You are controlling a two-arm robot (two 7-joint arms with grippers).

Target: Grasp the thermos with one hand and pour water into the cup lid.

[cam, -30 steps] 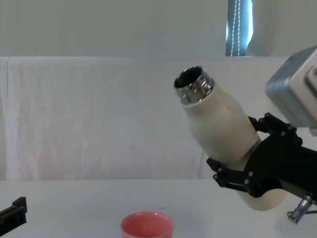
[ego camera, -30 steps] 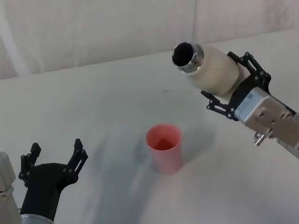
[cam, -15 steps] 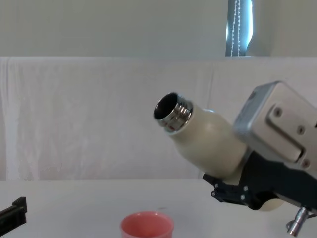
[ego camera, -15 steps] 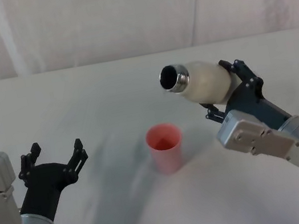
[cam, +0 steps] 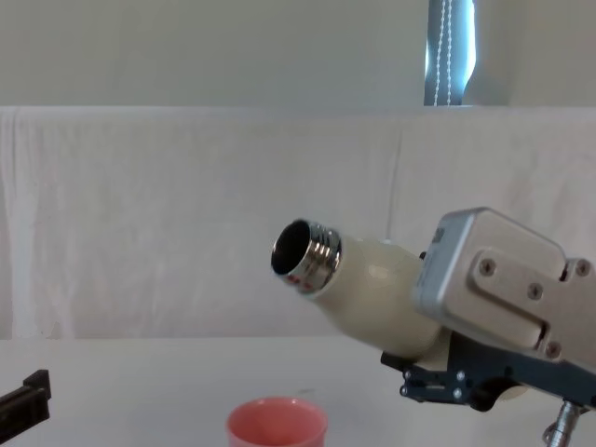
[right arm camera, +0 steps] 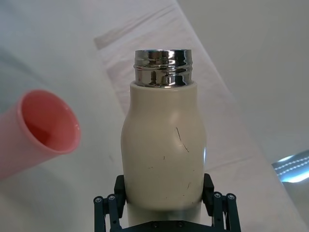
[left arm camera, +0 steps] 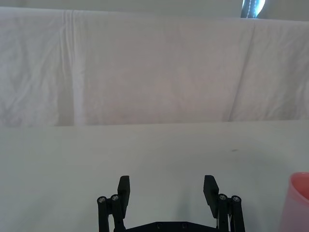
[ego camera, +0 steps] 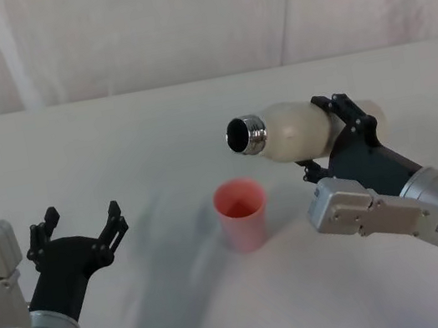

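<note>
**Thermos tipped toward the cup, no water falling yet**

Nearest the robot, at about eight o'clock on the table (ego camera: pixel 153 125), the left gripper (ego camera: pixel 76 231) rests idle, its black fingers spread wide with nothing between them.

The cup lid (ego camera: pixel 242 214) stands upright at the centre of the cloth, its pink inside looking dry in the right wrist view.

Beyond it, toward one o'clock, the right gripper (ego camera: pixel 334 133) has its fingers clamped on the lower body of the thermos (ego camera: pixel 289 130). The bottle is held at an upward slant in the air, its open steel neck (ego camera: pixel 245 135) pointing toward nine o'clock and sitting above and slightly behind the cup's rim.

This appears to be the tilting stage of the pour. No stream is visible. The next move likely calls for more wrist roll, mouth dropping, while the neck is kept over the cup opening.
</note>
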